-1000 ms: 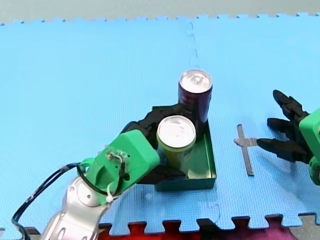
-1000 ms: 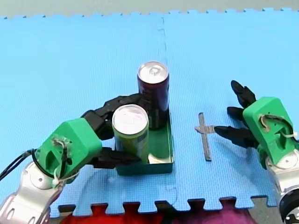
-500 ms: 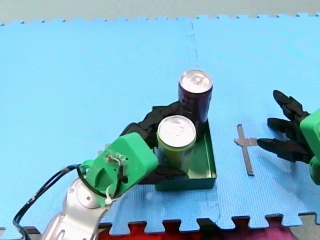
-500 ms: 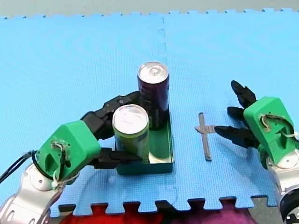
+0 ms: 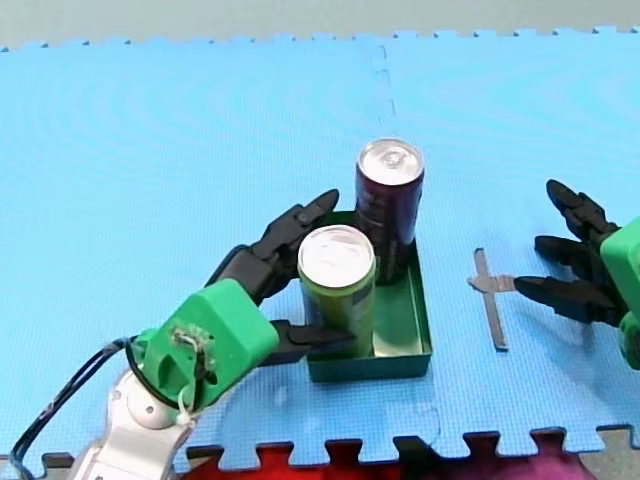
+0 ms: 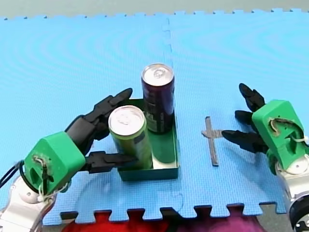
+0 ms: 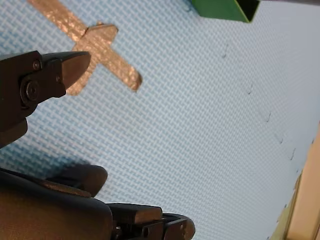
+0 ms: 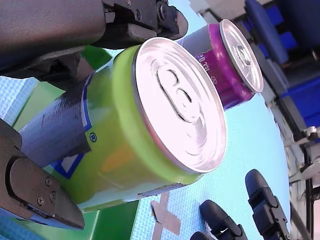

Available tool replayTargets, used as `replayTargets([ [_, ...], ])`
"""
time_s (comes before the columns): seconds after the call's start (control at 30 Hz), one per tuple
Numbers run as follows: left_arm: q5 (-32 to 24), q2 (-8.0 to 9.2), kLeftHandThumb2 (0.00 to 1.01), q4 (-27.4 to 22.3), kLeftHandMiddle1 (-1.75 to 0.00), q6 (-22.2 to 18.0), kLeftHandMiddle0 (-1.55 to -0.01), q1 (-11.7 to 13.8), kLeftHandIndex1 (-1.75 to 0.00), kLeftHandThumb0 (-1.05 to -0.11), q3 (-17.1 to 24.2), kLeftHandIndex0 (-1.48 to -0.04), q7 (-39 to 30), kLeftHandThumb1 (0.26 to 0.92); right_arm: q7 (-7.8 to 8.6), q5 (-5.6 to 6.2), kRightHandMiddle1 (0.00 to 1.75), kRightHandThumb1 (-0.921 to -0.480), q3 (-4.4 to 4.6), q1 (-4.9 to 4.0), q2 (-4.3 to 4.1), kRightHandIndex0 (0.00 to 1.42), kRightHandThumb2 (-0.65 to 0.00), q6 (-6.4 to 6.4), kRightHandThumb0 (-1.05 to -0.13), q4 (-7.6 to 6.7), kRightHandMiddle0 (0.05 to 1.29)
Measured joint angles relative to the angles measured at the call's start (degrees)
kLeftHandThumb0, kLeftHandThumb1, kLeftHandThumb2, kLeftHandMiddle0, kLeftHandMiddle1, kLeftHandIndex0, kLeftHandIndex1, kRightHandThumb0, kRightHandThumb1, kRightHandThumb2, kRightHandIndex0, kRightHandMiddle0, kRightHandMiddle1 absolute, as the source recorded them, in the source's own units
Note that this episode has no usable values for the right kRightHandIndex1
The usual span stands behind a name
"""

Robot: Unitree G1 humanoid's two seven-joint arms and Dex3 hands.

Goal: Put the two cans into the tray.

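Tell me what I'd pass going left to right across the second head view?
left hand, open around the green can → purple can → tape cross → right hand, holding nothing.

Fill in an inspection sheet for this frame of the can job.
Surface: blue foam mat of interlocking tiles.
Job's things: purple can upright in green tray; green can at its near left corner.
Clutter: tape cross on mat.
Hands: left hand open around green can; right hand open beside tape cross.
Cables: black cable loops by left arm.
Surroundings: red and purple patches beyond mat's near edge.
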Motion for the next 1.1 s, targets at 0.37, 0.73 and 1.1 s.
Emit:
replayTargets([
  [0.37, -1.07, 8.23, 0.00, 0.32, 0.00, 2.33, -0.27, -3.84, 0.00, -1.048, -1.20, -0.14, -14.08, 0.716, 0.05, 0.00, 0.00, -0.856, -0.04, 0.00, -0.16, 0.24, 0.000, 0.05, -0.941, 0.00, 0.13],
  [0.73, -3.56, 8.02, 0.00, 5.76, 0.00, -2.84, -0.26, -4.90, 0.00, -1.027, -0.21, -0.12, -15.07, 0.662, -0.15, -0.01, 0.00, -0.854, -0.02, 0.00, -0.15, 0.24, 0.000, 0.07, -0.939, 0.00, 0.12],
  [1.1, -3.90, 8.50, 0.00, 9.54, 0.00, -7.84, -0.25, -5.23, 0.00, -1.020, 0.73, -0.12, -15.07, 0.644, -0.30, -0.04, 0.00, -0.854, 0.04, 0.01, -0.12, 0.24, 0.000, -0.01, -0.946, -0.01, 0.12],
])
